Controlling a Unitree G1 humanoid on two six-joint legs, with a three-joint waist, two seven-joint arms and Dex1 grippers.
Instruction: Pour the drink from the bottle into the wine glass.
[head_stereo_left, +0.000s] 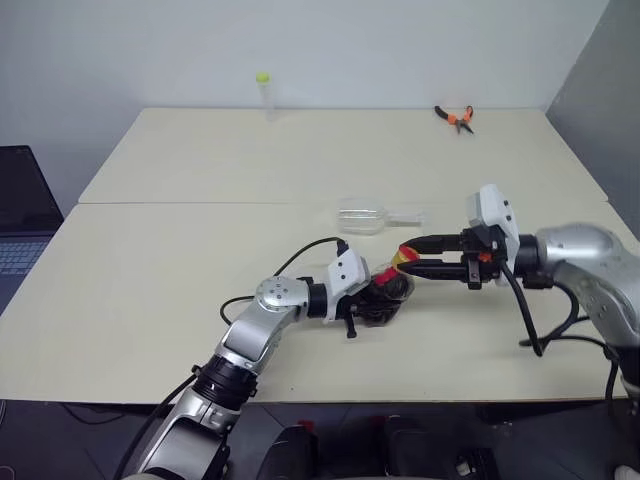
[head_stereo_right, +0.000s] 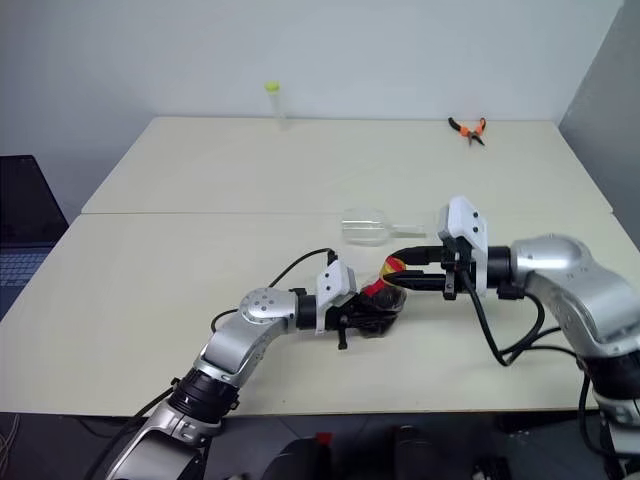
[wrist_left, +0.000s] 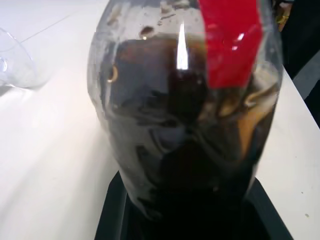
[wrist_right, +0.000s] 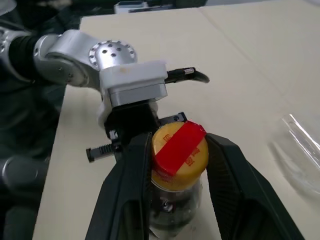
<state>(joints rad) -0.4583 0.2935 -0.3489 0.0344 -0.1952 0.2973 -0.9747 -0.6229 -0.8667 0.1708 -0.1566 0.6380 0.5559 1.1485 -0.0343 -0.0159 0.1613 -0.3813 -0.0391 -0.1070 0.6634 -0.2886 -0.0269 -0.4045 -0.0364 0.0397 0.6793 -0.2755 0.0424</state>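
So the left gripper (head_stereo_left: 385, 297) is clenching the bottle (head_stereo_left: 388, 290) around its belly, a bit below the middle of the head view and a little right of center, with the bottle leaning so its neck is pointing toward the right side of the frame. The right gripper (wrist_right: 177, 165) is coming in from the right, and its two fingers (wrist_right: 131, 175) are sitting on either side of the yellow cap (wrist_right: 180, 150), pressed in close enough that I'd call it gripping the cap, with the red label strip (wrist_right: 179, 146) running over the top between them. My read is that the step in hand is getting the cap off, since nothing is pouring out of a capped bottle. To do that well, the right jaws should be squeezing the cap square on its sides and twisting around the neck's own line, while the left is holding the body firm so it isn't spinning along; that soft ribbed plastic is probably flexing under pressure, so no crushing, or drink (wrist_left: 185, 150) is going to squirt once the seal breaks. The glass (head_stereo_left: 365, 217) is lying on its side on the table (head_stereo_left: 160, 260), just above the bottle in the frame and apart from both grippers, so it's going to need standing up before any pouring makes sense.
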